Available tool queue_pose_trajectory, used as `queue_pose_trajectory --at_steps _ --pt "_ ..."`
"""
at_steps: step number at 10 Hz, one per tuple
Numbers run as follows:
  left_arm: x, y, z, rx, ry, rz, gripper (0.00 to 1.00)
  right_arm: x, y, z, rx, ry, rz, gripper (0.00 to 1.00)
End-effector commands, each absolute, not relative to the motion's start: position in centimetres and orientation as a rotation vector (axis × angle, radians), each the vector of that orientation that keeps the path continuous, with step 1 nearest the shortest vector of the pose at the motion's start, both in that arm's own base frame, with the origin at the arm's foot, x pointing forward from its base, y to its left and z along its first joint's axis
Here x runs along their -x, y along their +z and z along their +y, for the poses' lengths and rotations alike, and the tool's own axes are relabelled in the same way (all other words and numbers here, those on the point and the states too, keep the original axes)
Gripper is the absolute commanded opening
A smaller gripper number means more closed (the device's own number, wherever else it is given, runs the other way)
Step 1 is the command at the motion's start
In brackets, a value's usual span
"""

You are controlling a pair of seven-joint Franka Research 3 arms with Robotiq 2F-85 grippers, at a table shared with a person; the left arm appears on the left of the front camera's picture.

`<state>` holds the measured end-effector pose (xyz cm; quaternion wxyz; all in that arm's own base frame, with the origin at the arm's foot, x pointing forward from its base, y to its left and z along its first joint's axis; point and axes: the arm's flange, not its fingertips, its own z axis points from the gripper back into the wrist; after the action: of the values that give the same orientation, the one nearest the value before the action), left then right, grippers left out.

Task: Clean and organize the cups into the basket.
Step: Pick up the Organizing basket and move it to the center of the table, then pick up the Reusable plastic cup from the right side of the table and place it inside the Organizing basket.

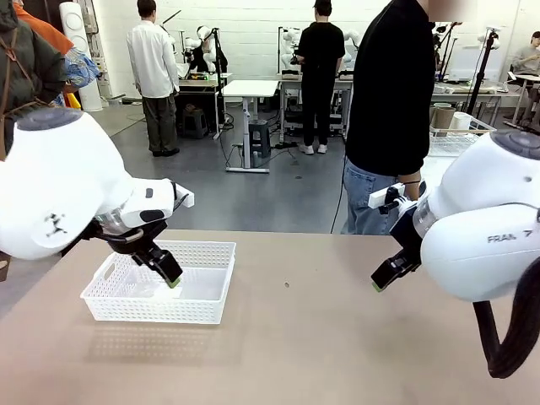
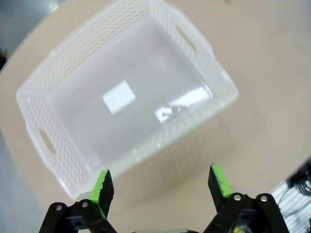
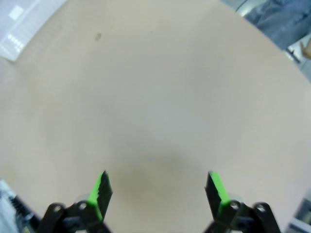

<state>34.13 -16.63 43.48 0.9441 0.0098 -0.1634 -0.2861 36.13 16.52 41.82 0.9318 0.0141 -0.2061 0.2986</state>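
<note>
The left claw [image 1: 173, 279] hangs with its green-padded fingers spread wide and nothing between them. Directly under and just ahead of it sits the shallow rectangular white plastic basket with lattice sides and cut-out handles [image 1: 153, 309]. In the front view the fingertips dip over the basket's inner space, towards its middle. From the left wrist view, the left claw [image 2: 163, 187] has the basket's [image 2: 195, 54] nearest long wall just beyond its tips, and the glossy floor farther on throws back patches of light.

The right claw [image 1: 378, 283] is also spread apart and grips nothing. It hovers low over the bare tan counter [image 1: 321, 346], with the basket well apart from it across the counter, beside the other claw. In the right wrist view the right claw [image 3: 158, 187] faces plain counter [image 3: 155, 97], with a small dark spot [image 3: 97, 36] well ahead of the tips. A person in a black top and blue jeans [image 1: 390, 101] stands beyond the right claw, at the counter's far edge.
</note>
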Motion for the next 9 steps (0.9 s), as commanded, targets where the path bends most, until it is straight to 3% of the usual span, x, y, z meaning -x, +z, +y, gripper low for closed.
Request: queue_pose_trajectory --at_steps 1,3,4,8,9 --pt "-24.4 39.8 -12.2 -0.053 -0.540 -0.251 1.00 -20.2 36.2 9.8 -0.008 0.572 -0.376 1.00" --pt "-24.1 39.0 -11.3 -0.150 -0.487 -0.250 1.00 -18.7 35.3 9.2 0.070 0.559 -0.276 1.00" --pt "-31.5 44.9 -15.9 -0.050 -0.553 -0.231 1.00 -33.9 43.7 15.9 -0.010 0.590 -0.340 1.00" --pt "-31.0 45.2 -15.6 -0.074 -0.536 -0.221 1.00 -33.0 44.5 15.7 0.008 0.578 -0.318 1.00" --pt "-31.2 46.3 -13.4 0.330 -0.500 -0.241 1.00 -33.5 44.6 14.2 -0.259 0.576 -0.305 1.00"
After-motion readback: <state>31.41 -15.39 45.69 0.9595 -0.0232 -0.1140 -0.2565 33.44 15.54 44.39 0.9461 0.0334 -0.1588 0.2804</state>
